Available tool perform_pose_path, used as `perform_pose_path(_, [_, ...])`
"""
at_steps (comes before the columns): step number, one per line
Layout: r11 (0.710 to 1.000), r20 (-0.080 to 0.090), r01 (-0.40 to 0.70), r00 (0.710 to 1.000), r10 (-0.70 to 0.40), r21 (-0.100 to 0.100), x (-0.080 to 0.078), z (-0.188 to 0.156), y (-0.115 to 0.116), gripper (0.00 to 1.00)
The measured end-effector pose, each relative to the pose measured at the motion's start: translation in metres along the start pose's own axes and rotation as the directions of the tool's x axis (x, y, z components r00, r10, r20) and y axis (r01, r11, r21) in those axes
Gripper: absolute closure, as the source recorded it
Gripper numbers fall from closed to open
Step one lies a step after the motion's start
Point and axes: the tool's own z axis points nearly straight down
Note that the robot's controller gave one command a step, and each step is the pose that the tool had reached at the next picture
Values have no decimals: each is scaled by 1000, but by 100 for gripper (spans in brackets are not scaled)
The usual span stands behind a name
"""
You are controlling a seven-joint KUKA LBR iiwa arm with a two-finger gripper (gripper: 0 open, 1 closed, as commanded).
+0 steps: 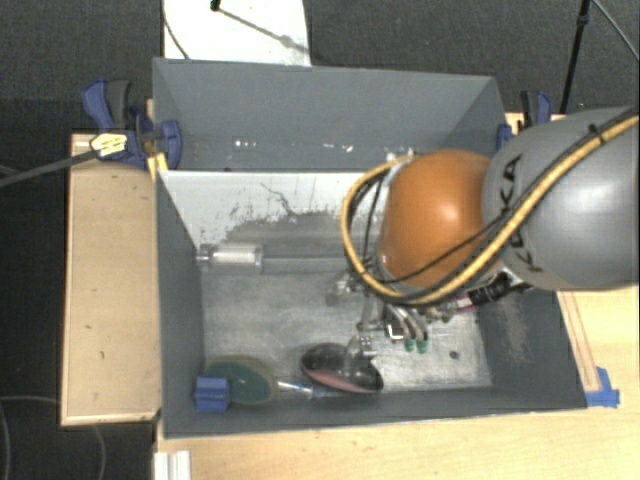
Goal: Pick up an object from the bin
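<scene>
I'm looking down into the grey metal bin (300, 118), with my arm's orange-covered wrist (435, 223) low over its right half. The claw (363, 346) hangs just above a dark oval object with a pinkish-red face (338, 368) near the front wall. Whether it is spread or pressed together, I cannot tell. A green round disc (248, 378) lies front-left, a clear plastic tube (230, 257) well apart at the far left, and a small blue block (211, 393) touches the disc.

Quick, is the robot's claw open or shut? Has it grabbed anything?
Gripper: cannot tell if open or shut, or holding anything; it is right by the dark oval thing near the front of the bin.
</scene>
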Motion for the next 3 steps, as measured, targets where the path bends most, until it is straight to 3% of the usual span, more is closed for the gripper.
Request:
perform_pose_path(1, [898, 8, 440, 898, -440, 3, -13, 100, -2, 0])
perform_pose_path(2, [900, 10, 435, 900, -435, 3, -14, 98, -2, 100])
perform_pose_path(3, [830, 14, 558, 829, -558, 9, -40, -75, -47, 100])
